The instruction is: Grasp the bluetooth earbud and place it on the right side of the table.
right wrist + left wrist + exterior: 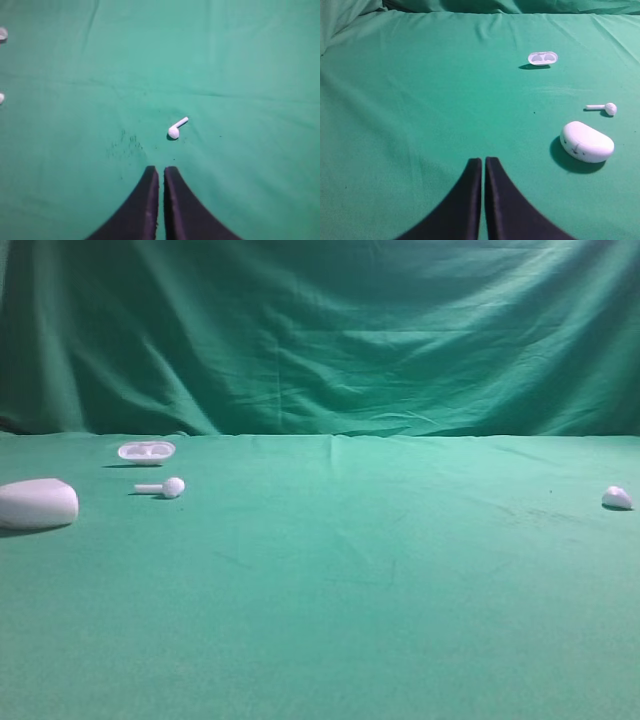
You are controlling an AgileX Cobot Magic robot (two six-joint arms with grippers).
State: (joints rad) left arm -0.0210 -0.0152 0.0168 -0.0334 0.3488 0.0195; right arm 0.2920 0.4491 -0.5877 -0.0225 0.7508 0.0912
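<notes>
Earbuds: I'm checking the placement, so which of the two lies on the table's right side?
The lone earbud, just ahead of the right claw. The other earbud lies far left, near the large white case.

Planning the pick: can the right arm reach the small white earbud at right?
Probably yes: the small white earbud lies alone on the green-clothed table just ahead of the shut right gripper.

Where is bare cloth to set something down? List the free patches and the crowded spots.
Free: the broad middle of the table, between the stemmed earbud and the bluetooth earbud; also the front strip. Crowded: far left, around the white case and open tray.
</notes>
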